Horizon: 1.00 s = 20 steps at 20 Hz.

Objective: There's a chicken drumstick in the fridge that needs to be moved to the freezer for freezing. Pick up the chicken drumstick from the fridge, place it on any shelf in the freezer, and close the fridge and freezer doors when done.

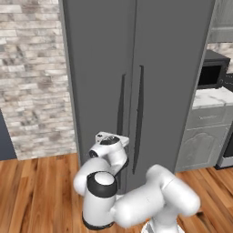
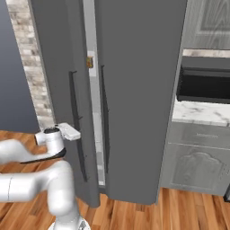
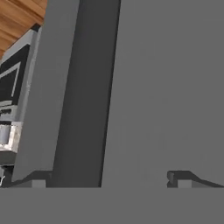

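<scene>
Straight ahead of the pincer point(image 3: 111, 178) runs the long dark handle point(image 3: 87, 109) of the freezer door point(image 2: 58, 90). It lies between the two fingertips point(image 3: 39, 179), which stand apart and clamp nothing. If they close off-centre, I judge the thin bar could slip out, and the robot's folded arm sits close enough to block the door's swing. To the pincer's right, a pale gap point(image 2: 95, 134) shows between this door and the fridge door point(image 2: 139, 90). A small brownish speck point(image 2: 90, 61) up in the gap is too small to name. The chicken drumstick stays hidden inside.
</scene>
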{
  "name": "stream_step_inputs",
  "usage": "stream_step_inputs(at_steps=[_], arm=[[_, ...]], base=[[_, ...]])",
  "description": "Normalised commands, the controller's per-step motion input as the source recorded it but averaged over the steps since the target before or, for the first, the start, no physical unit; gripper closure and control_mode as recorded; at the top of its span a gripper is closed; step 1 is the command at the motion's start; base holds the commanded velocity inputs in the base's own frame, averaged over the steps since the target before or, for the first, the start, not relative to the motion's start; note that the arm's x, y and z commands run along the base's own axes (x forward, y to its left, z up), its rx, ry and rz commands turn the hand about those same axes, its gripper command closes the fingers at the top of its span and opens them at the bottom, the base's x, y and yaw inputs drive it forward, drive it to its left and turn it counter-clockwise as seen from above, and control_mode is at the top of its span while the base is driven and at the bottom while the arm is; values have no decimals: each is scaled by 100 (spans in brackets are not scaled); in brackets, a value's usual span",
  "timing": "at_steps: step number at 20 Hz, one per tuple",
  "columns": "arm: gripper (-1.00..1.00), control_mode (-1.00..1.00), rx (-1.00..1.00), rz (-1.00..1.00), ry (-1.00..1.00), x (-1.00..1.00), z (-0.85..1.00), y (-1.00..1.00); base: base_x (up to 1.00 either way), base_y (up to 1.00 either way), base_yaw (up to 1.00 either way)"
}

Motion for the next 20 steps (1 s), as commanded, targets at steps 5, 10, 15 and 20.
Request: stream_step_inputs(at_steps=[5, 10, 15, 20], arm=[[-100, -100, 0, 2, 3, 57, 0, -11], [-100, -100, 1, 5, 0, 47, 0, -24], [-100, -100, 1, 6, 0, 46, 0, -24], [-100, -100, 0, 5, 0, 48, 0, -20]], base=[[0, 0, 0], [0, 0, 0], [0, 0, 0], [0, 0, 0]])
